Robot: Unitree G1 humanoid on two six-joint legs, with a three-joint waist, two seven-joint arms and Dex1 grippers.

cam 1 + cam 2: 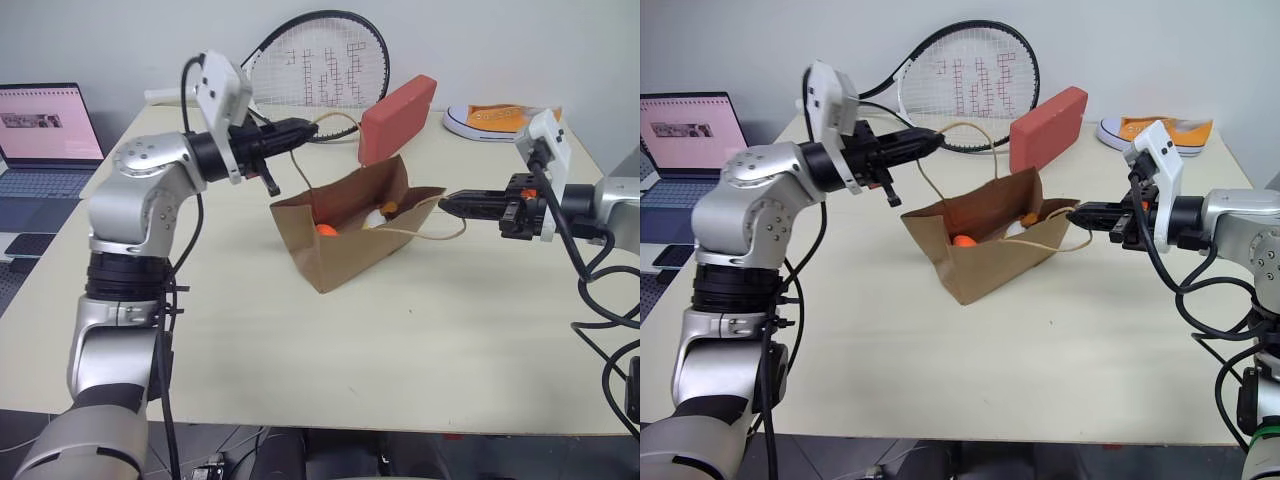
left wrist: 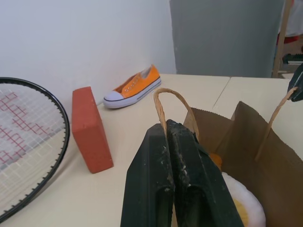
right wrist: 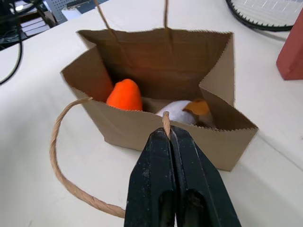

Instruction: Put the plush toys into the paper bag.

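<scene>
Brown paper bag (image 1: 345, 238) tilted, handles pinched by left gripper (image 1: 308, 128) and right gripper (image 1: 447, 201), orange carrot (image 3: 124, 95) and white egg (image 3: 179, 111) inside (probably resting at bottom), red block (image 1: 398, 117) behind.

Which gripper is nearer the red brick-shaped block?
Left. The left gripper holds the paper bag's far handle just beside the red brick-shaped block; the right gripper pinches the near handle on the bag's other side, farther off.

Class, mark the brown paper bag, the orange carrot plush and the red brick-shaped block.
Brown paper bag (image 3: 142, 130), right wrist view, near wall.
Orange carrot plush (image 3: 124, 96), right wrist view, body.
Red brick-shaped block (image 2: 90, 130), left wrist view, broad face.
</scene>
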